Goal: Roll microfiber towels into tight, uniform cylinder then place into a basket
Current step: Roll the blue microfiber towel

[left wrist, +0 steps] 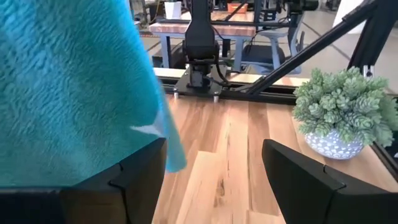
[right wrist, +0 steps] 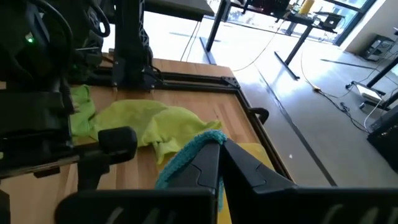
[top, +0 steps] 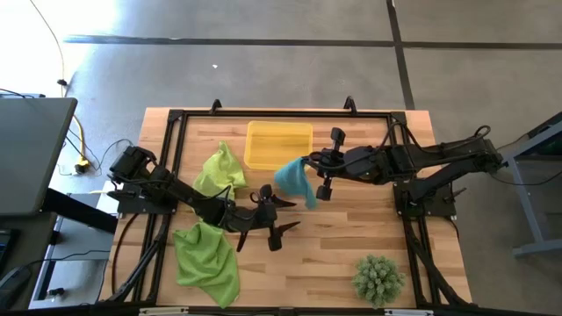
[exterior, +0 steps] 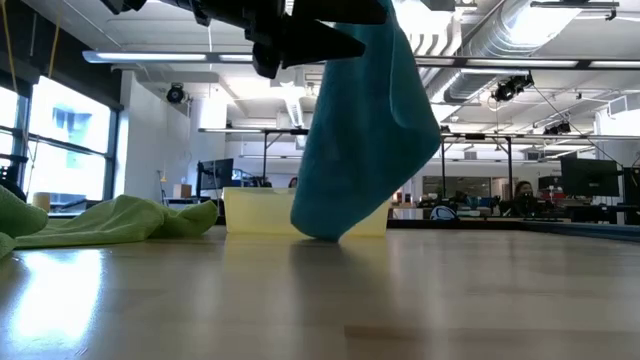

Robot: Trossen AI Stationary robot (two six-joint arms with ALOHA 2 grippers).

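The teal towel (top: 296, 181) hangs from my right gripper (top: 307, 161), which is shut on it just in front of the yellow basket (top: 279, 145). In the low view the towel (exterior: 365, 130) hangs as a long drape in front of the basket (exterior: 250, 212). My left gripper (top: 274, 221) is open and empty, well above the table's middle, close to the towel's near side. In the left wrist view the towel (left wrist: 68, 93) hangs just beyond one finger (left wrist: 140, 171). One lime-green towel (top: 219, 171) lies crumpled left of the basket. Another lime-green towel (top: 207, 257) lies at the near left. My right gripper pinches a bunched upper edge of the teal towel (right wrist: 185, 157) between its two shut fingers (right wrist: 249, 165), coming from the table's right. The towel hangs slack below the fingers. Its lower end (exterior: 320, 232) is at table height; I cannot tell whether it touches.
A spiky green plant in a pot (top: 378, 279) stands at the near right, also in the left wrist view (left wrist: 342, 112). A black frame (top: 172, 123) runs round the table top. Bare wood lies between the plant and the grippers.
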